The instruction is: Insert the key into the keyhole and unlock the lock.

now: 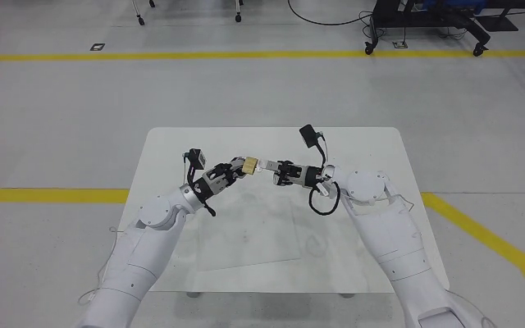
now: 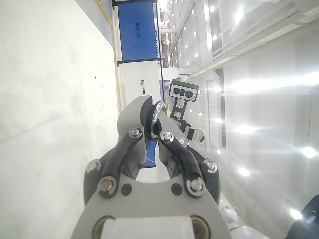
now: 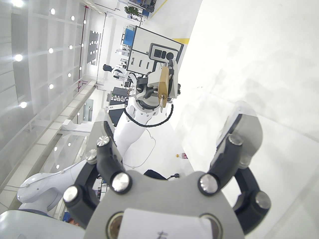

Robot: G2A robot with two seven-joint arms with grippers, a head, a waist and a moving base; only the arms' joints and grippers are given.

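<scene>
- Brass lock [image 3: 163,82] hangs above the tabletop [image 1: 271,234], key [image 3: 162,103] in its keyhole.
- We see the left claw [image 2: 154,118] clamped on its shackle [image 2: 159,105].
- Right claw [image 3: 174,115] gapes wide and empty, facing the key.

The lock [image 1: 248,166] hangs above the table [image 1: 369,148], with open air on its near and far sides. Its shackle [image 2: 158,106] side is blocked by the left gripper [image 2: 152,110] clamped there. On its keyhole side the key [image 3: 162,101] juts out, facing the 2 spread fingers [image 3: 243,120] of the right gripper [image 3: 174,115] nearby.
</scene>
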